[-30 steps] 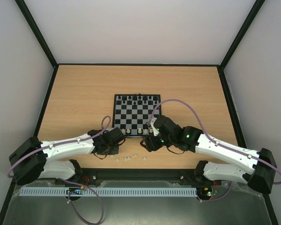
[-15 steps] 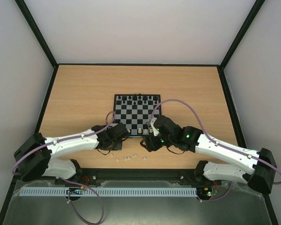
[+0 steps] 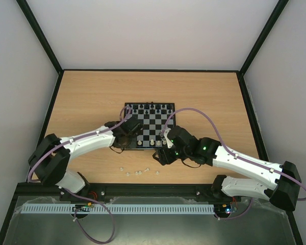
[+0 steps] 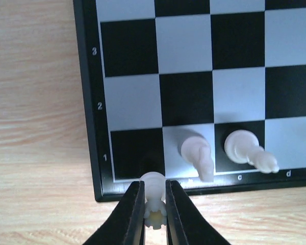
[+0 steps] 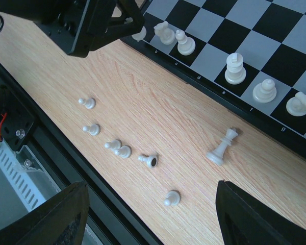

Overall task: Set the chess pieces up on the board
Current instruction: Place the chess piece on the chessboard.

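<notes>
The board (image 3: pixel 155 127) lies mid-table, with black pieces (image 3: pixel 151 107) along its far row. My left gripper (image 4: pixel 154 204) is shut on a small white piece (image 4: pixel 154 185), held over the board's (image 4: pixel 183 51) near-left corner, at the near edge of the dark corner square. On the near row stand a white knight (image 4: pixel 198 153) and a bishop (image 4: pixel 245 149). My right gripper (image 5: pixel 150 186) hangs open over the wood, holding nothing, with a loose pawn (image 5: pixel 172 198) below it. A taller white piece (image 5: pixel 222 148) lies tipped next to the board's (image 5: pixel 275 15) near edge.
Several white pawns (image 5: pixel 92 128) lie scattered on the wood between the board and the black front rail (image 5: pixel 51 153); one (image 5: pixel 149 160) lies on its side. More white pieces (image 5: pixel 235 69) stand on the near row. Both arms crowd the board's near edge.
My left arm has swung forward and right from the table near the loose pawns to the board's near-left corner, carrying the white piece. The right arm has not moved.
</notes>
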Robot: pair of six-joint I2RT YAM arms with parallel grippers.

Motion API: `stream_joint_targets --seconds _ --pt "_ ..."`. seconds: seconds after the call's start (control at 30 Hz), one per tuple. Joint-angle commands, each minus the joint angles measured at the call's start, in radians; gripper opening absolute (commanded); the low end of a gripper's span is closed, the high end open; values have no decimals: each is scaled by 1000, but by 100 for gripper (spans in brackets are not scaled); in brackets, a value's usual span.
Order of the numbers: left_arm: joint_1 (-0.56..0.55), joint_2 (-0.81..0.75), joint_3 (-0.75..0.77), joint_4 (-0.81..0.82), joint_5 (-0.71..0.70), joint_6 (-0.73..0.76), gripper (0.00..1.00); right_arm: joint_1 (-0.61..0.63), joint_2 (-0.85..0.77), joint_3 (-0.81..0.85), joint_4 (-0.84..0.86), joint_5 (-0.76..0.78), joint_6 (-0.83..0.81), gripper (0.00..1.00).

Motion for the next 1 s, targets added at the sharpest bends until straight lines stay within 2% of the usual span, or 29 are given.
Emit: stream_joint_targets --seconds 0.0,0.63,0.97 --pt "25 39 43 7 2 66 3 -3 -5 -10 -12 1 -4 69" --pt "54 101 56 24 -8 91 3 -2 -5 -13 -9 -8 -6 69" --pt "59 97 37 28 -9 91 8 -3 -2 -14 -7 -10 -6 69"
